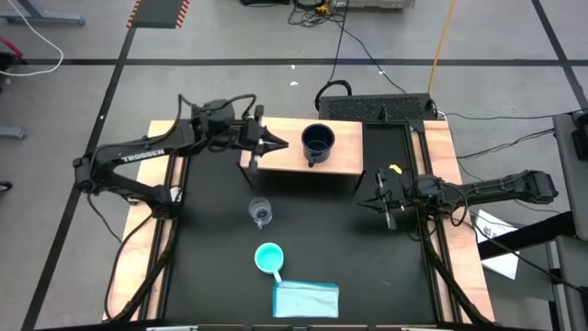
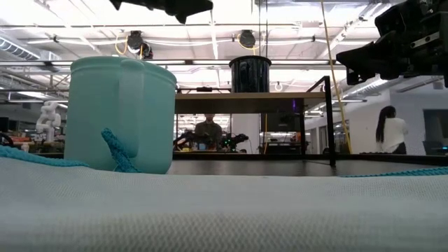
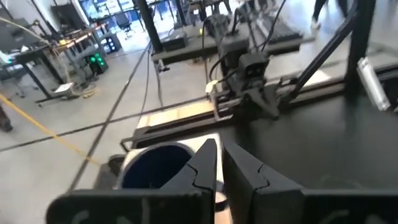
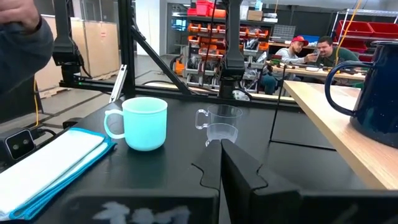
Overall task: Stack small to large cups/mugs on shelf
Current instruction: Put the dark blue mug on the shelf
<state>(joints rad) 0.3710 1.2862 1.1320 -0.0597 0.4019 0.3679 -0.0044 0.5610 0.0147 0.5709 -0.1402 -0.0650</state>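
Note:
The large dark navy mug stands upright on the light-wood shelf. The small clear glass cup and the turquoise mug stand on the black table in front of the shelf. My left gripper is shut and empty, above the shelf's left part and pointing at the navy mug. My right gripper is shut and empty, raised over the table's right part. Its wrist view shows the turquoise mug, the glass cup and the navy mug.
A folded light blue cloth lies at the table's near edge, just in front of the turquoise mug. Wooden strips edge the table left and right. Black frame posts stand at the shelf's right end. People are in the room behind.

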